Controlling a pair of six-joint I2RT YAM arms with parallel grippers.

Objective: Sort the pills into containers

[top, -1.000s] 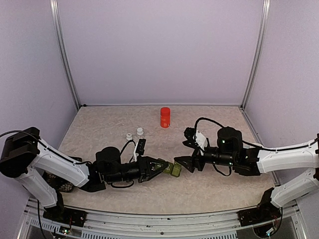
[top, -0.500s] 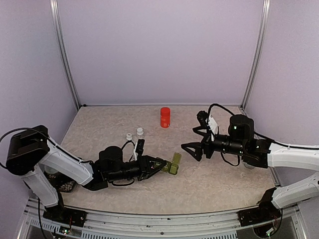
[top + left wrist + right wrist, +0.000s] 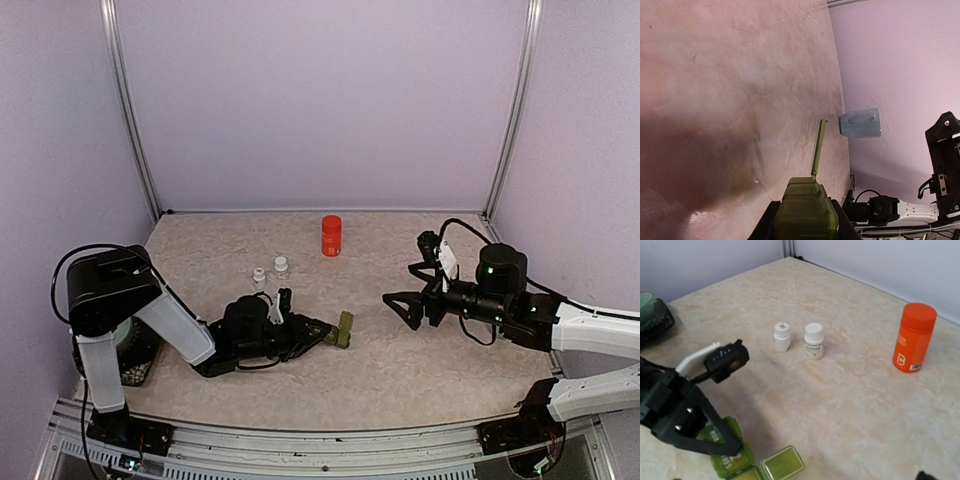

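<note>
The green containers (image 3: 341,330) lie low over the table, and my left gripper (image 3: 314,332) is shut on one end of the strip. In the left wrist view the strip (image 3: 805,210) fills the gap between the fingers, and its end lid (image 3: 818,148) stands open. The right wrist view shows the strip (image 3: 733,462) with that lid (image 3: 783,463) flipped open, yellowish inside. My right gripper (image 3: 399,310) hangs open to the right of the strip, apart from it, with nothing in it. No pills show in any view.
An orange bottle (image 3: 331,235) stands at the back centre. Two small white bottles (image 3: 259,275) (image 3: 281,266) stand behind my left gripper. A pale blue mug (image 3: 860,124) lies by the wall. A dark mat with a bowl (image 3: 654,310) sits at the far left.
My right gripper has pulled back to the right, away from the strip, and opened wide. The strip's end lid has flipped open. My left arm has sunk lower, still gripping the strip.
</note>
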